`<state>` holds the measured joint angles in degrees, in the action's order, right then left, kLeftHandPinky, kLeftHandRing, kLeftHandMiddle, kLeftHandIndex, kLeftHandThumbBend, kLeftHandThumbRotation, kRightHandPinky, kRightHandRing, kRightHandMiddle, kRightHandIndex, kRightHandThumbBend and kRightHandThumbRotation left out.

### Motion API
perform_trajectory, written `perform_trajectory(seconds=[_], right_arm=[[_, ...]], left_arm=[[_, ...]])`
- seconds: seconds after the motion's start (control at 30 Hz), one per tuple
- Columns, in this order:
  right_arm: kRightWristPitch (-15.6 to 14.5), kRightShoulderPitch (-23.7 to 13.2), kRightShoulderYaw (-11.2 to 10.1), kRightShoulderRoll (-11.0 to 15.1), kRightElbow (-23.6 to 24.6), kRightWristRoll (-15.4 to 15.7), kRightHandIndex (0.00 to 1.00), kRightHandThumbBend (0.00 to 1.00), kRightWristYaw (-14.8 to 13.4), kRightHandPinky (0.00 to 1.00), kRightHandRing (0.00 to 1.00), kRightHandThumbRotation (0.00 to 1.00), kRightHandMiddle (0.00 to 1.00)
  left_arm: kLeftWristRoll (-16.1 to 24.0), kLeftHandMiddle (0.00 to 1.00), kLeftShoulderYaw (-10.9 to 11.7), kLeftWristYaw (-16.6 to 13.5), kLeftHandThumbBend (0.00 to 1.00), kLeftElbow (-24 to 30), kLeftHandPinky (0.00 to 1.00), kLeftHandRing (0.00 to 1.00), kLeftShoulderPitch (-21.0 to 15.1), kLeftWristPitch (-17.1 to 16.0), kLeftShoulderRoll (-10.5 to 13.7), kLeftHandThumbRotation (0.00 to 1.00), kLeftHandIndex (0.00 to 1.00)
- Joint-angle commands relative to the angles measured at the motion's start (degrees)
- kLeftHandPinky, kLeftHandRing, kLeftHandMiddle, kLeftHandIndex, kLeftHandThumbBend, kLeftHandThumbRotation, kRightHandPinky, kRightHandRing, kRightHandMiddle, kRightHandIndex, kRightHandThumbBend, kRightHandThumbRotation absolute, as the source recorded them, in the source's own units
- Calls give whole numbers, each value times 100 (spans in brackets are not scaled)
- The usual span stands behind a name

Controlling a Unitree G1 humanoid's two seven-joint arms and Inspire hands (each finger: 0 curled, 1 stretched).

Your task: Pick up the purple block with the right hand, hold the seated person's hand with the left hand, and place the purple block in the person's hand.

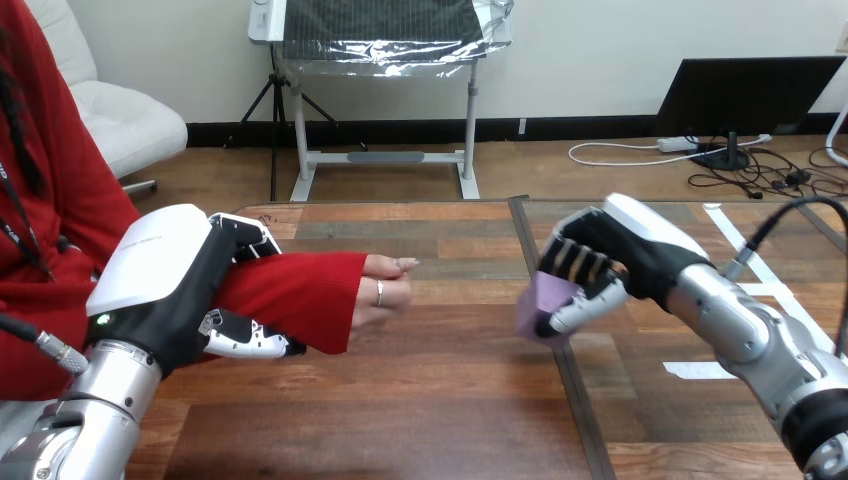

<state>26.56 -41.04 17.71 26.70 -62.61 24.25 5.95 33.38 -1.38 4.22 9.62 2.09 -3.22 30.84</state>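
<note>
My right hand [600, 265] is right of the table's middle, its fingers and thumb curled round the purple block [543, 305], which it holds just above the wood. The person's hand [385, 290] reaches in from the left, out of a red sleeve [295, 295], fingers loosely bent and pointing toward the block. A gap of bare table separates it from the block. My left hand [190, 290] grips the sleeved forearm, fingers round the far side and thumb along the near side.
The wooden table [400, 420] has a dark seam down its middle. White tape marks [700, 370] lie on its right part. The person sits at the left edge.
</note>
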Motion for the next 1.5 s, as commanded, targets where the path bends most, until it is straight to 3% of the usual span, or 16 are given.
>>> perform_trajectory(seconds=[0.0,0.57,1.47], right_arm=[[139,-449,-245,-26,483,-199,46,78,-5,38,41,0,45],[-61,-267,-284,-115,1316,-330,45,78,191,34,38,0,43],[-315,154,-373,-256,2727,-602,45,77,587,37,39,0,43]], left_arm=[[-19,44,35,-53,87,387,37,41,-528,-118,-53,0,43],[3,44,-17,-79,88,340,38,42,-511,-126,-140,0,43],[52,44,-95,-95,87,192,36,41,-543,-202,-271,0,44]])
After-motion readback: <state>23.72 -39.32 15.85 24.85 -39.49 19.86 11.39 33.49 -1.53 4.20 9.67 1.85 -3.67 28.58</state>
